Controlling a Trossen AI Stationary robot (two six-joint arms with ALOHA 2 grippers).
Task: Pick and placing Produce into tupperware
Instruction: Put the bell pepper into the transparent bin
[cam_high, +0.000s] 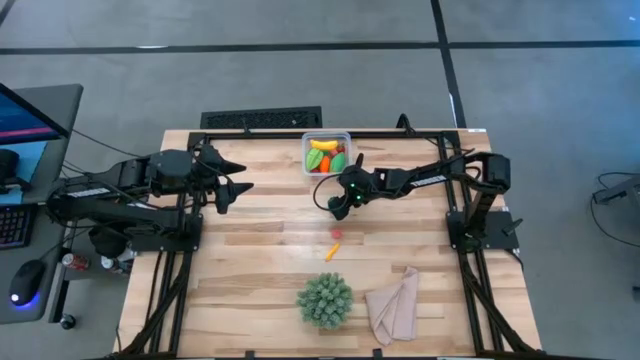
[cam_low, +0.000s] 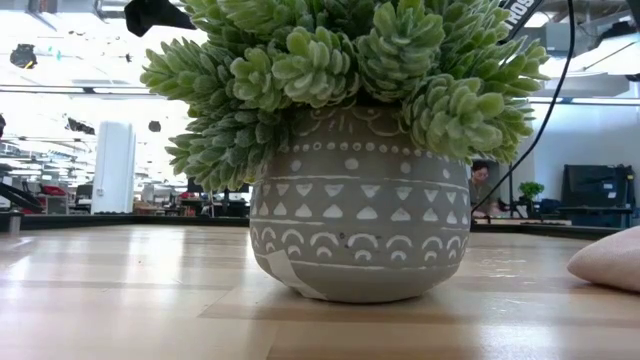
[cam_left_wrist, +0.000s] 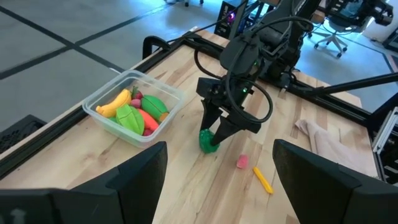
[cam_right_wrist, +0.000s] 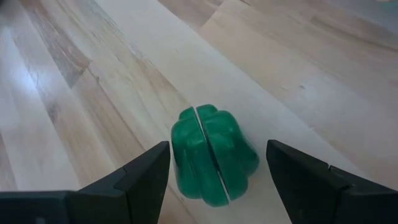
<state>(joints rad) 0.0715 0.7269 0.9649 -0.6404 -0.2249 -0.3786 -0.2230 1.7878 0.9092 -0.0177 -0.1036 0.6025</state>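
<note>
Green is your target: a lobed toy pepper (cam_right_wrist: 214, 155) sits on the bare wood straight ahead of the right gripper (cam_left_wrist: 219, 132), framed between its two fingers, which stand spread with clear wood showing on both sides of the toy, so nothing is pinched yet. A seam splits the pepper into halves, and that seam runs roughly along your line of approach, so the fingers would likely close across the two halves rather than pry them apart. From above, the right gripper (cam_high: 341, 204) hangs over the table's middle, and the tupperware (cam_high: 326, 154) lies near it at about eleven o'clock, against the far edge. It already holds a yellow banana (cam_left_wrist: 115, 104), green pieces and something orange. Your right arm is clearly the nearer one; the left gripper (cam_high: 236, 176) waits well off toward nine o'clock, its fingers spread too and empty. To my eye the coming move is a short drop and a squeeze, then a lift toward eleven o'clock over the tupperware rim. Keep the pepper centred between the fingers, since a rounded toy could squirt sideways if one finger meets it first. Two more bits remain on the wood at about six o'clock from the right gripper: a small red piece (cam_high: 337, 234) and an orange stick (cam_high: 331, 251), lying apart from each other.
</note>
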